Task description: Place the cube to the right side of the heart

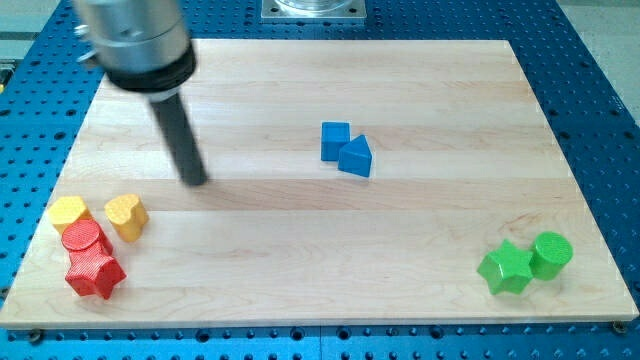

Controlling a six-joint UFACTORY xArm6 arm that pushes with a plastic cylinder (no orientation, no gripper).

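Observation:
A blue cube [335, 140] sits near the middle of the wooden board [300, 260], touching a blue triangular block [356, 157] at its lower right. A yellow heart [126, 215] lies at the view's left. My tip [196, 181] is a dark rod end resting on the board, above and to the right of the heart and well to the left of the cube. It touches no block.
A yellow block [69, 212], a red cylinder [85, 239] and a red star [94, 273] cluster at the lower left beside the heart. A green star [505, 268] and a green cylinder [551, 253] stand at the lower right.

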